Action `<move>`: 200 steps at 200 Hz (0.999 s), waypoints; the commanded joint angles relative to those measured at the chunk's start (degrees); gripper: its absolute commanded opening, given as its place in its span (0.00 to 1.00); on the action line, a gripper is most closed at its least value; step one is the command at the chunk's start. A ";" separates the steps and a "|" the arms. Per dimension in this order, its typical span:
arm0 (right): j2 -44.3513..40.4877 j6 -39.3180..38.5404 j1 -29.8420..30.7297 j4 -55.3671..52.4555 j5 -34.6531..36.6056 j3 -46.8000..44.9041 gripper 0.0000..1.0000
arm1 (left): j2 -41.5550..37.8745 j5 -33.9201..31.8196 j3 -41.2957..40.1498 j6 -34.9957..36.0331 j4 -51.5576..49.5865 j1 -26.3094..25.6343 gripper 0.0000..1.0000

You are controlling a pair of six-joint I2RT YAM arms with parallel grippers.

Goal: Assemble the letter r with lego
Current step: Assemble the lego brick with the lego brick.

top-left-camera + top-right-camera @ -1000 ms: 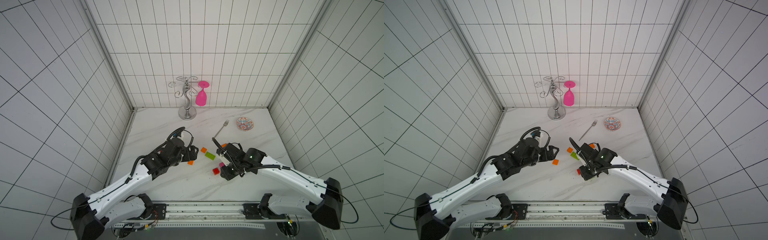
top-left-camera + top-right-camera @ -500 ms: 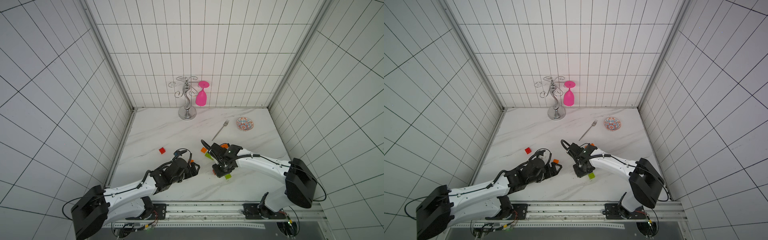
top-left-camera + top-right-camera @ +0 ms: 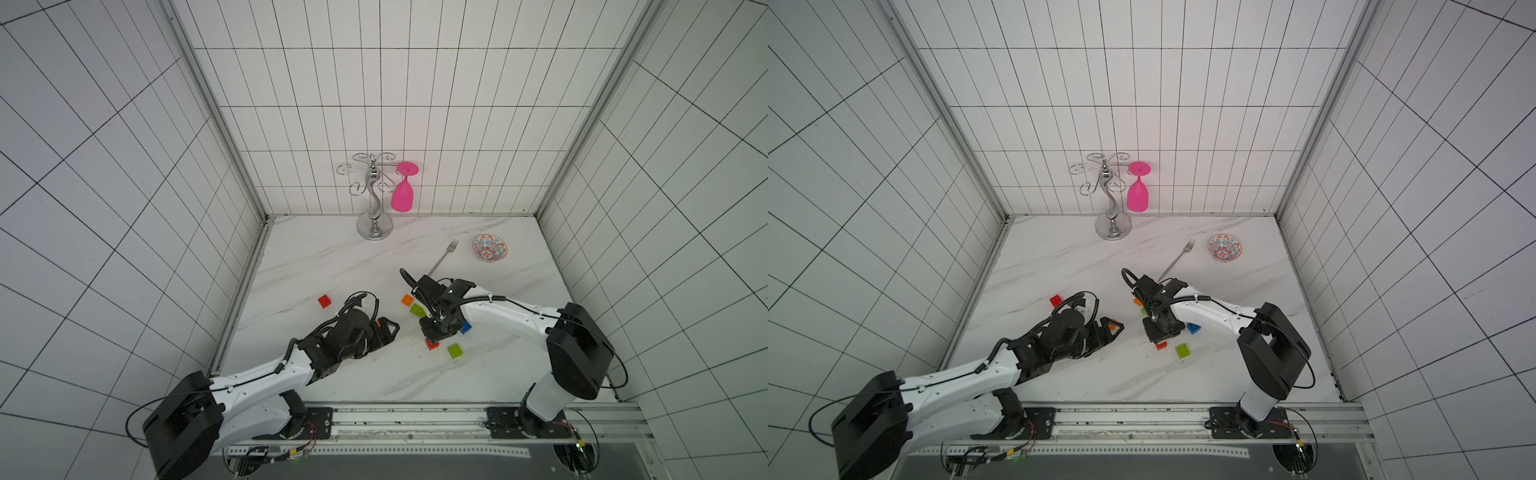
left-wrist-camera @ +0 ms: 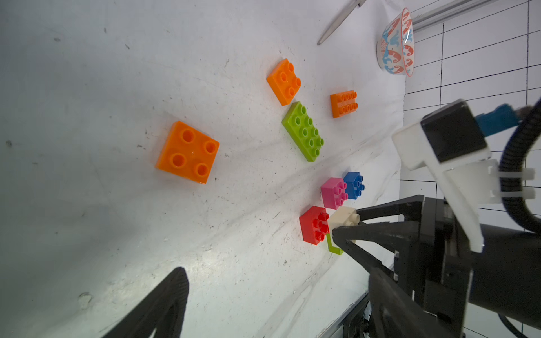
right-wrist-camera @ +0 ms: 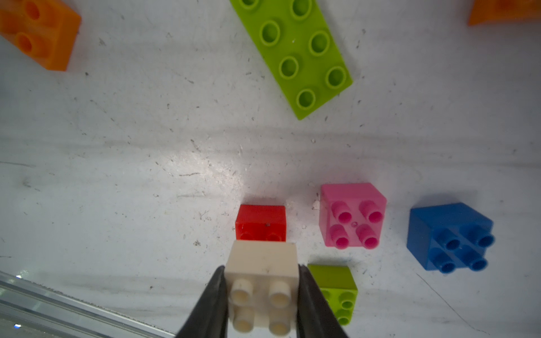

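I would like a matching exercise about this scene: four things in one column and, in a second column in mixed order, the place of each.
1. cream brick
2. pink glass
3. fork
4. blue brick

A. hangs upside down from the metal rack
B. lies on the table near the patterned bowl
C. gripped by the right gripper
D. stands on the table beside the pink brick

Pairs: 1-C, 2-A, 3-B, 4-D.

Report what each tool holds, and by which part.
Right tool: cream square brick, pinched by two opposite side walls. Left tool: open, holding nothing.
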 commanded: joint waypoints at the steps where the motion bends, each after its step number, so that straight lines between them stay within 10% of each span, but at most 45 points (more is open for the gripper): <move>1: 0.97 1.25 -0.03 -1.08 -0.36 1.77 0.00 | 0.79 0.99 2.21 0.66 2.09 0.16 0.87; 200: 3.78 3.49 0.24 1.77 0.78 -3.77 0.00 | 2.38 2.41 2.71 1.40 2.59 0.16 0.86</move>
